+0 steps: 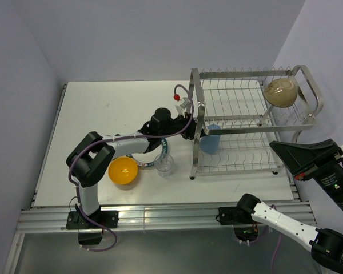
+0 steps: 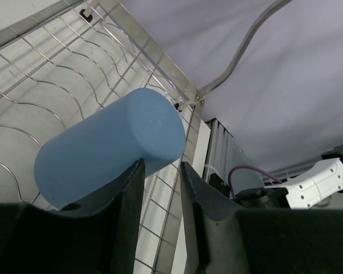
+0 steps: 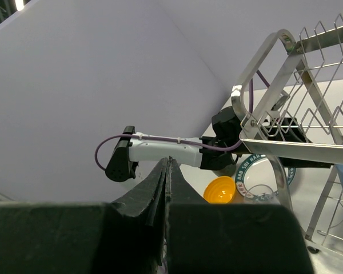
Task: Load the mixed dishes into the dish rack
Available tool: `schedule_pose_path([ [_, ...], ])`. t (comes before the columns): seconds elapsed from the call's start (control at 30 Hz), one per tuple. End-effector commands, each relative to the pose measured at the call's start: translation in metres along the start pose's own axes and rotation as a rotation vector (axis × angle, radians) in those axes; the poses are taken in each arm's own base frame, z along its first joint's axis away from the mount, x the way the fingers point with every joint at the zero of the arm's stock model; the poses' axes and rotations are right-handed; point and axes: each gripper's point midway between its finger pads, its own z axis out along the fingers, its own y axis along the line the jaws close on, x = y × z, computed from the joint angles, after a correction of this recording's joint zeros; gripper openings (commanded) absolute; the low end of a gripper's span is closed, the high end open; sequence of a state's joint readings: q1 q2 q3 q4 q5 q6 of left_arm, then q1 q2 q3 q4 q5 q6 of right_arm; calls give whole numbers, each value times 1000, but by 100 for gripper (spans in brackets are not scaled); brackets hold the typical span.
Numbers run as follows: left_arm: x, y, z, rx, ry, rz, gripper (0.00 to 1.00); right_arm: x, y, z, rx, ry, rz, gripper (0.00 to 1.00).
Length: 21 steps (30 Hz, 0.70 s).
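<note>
Left gripper [image 2: 160,166] at left end of dish rack [image 1: 246,73], lower tier. Fingers narrowly parted, nothing between them (only wire shows in the gap). Light blue tumbler [image 2: 108,145] stands on the lower-tier wires, just beside one finger. Right gripper [image 3: 167,165] pressed together, empty, apart from the rack. Beige bowl [image 1: 281,91] sits on the upper tier.

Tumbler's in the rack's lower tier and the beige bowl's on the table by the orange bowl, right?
No. The top view shows the beige bowl on the dish rack, upper tier, right end, not on the table. The light blue tumbler is in the lower tier.
</note>
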State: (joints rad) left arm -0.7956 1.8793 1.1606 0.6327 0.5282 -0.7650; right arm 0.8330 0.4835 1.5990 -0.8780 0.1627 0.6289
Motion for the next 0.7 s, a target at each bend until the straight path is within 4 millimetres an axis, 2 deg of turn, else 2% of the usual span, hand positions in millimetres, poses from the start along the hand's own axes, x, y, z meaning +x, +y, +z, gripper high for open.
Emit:
schedule_pose_path([
  [0.0,-14,-16,-11,89,-51,14,36,-8,5,-4,-19,-20,-17,0],
  [0.23,-19,-7,-30,57,-63,-4,33,-7,5,-3,-22,-18,-19,0],
  [0.3,-17,-4,-31,39,-54,-6,28,-6,6,-2,-24,-16,-21,0],
  [0.43,-10,2,-29,19,-34,-46,1,-6,7,-1,-30,-16,-21,0],
  [0.67,3,16,-17,-93,-25,-71,0,-7,7,0,-30,-19,-22,0],
])
